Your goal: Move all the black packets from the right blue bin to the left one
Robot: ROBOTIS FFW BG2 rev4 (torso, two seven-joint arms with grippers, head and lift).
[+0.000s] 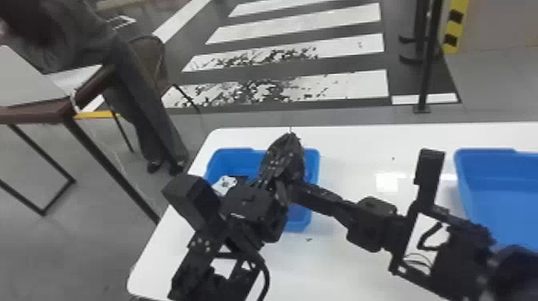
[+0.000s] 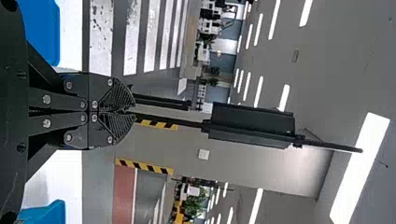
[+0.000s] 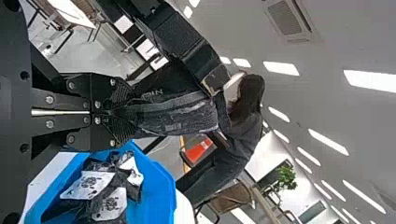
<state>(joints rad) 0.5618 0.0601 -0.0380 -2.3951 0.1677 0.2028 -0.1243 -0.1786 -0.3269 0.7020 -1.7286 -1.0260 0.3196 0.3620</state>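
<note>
We see one black packet held above the left bin. The right end effector is clamped on one end of it; the rest extends lengthwise beyond the fingertips. In the right wrist view, several packets with white labels lie heaped inside the left bin, below the held one. In the head view, we see one white label near that bin's left wall.

The left end effector is positioned over the left bin, with its fingertips above the bin's far side. In the left wrist view, its fingers are together, with nothing between them. From our head view, the left arm comes in from the bottom edge, and the right arm extends leftward across the desk.

The left bin stands near the left edge of the desk. The right bin stands well apart from it, toward the right. Both are set back from the far edge of the desk. Beyond its left edge we find a brown table and a chair; beyond the far edge, white stripes mark the floor.
</note>
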